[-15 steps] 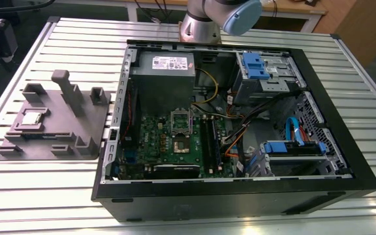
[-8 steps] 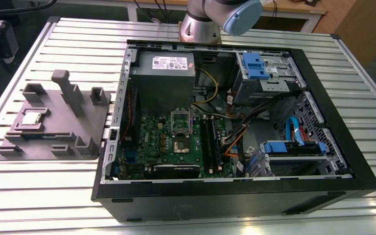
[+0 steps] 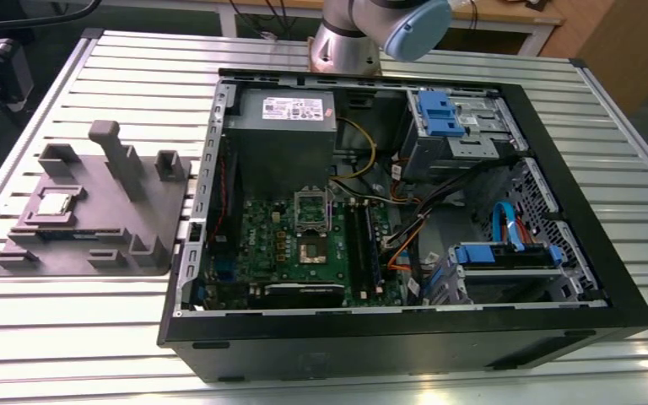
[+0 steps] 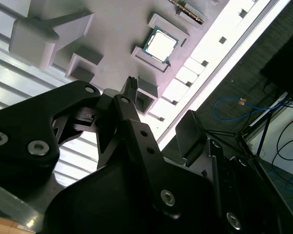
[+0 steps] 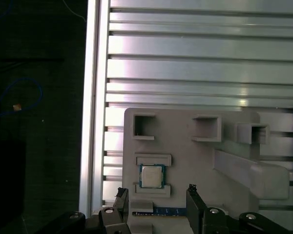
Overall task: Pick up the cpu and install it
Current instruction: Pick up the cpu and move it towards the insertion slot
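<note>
Grey tray [image 5: 185, 161], cpu [image 5: 151, 176] below end effector [image 5: 156, 191]

Overhead light glares off the ribbed table [image 3: 110, 76], burning out to white in the second wrist view. The case [image 3: 414, 346] interior lies dim and shadowed; the gripper [image 4: 161, 100] shows as a dark silhouette.
</note>
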You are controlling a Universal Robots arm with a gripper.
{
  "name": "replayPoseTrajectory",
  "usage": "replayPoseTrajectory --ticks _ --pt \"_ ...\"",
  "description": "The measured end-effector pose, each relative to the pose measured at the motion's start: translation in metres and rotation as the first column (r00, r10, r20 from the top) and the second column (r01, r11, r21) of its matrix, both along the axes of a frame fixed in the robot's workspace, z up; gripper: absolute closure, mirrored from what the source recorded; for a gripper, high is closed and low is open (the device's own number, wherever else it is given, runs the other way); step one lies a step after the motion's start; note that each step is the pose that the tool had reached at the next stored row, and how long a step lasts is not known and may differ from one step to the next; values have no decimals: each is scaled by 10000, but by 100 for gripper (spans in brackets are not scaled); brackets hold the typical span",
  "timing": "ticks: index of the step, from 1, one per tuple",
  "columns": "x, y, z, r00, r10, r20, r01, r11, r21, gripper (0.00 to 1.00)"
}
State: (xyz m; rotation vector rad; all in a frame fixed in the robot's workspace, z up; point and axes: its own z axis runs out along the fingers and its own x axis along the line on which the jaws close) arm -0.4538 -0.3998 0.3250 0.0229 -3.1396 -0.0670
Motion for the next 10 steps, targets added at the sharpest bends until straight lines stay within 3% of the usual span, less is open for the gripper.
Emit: replayPoseTrajectory --ticks 10 --pt "0 0 -47 10000 0 -1 0 10000 -1 41"
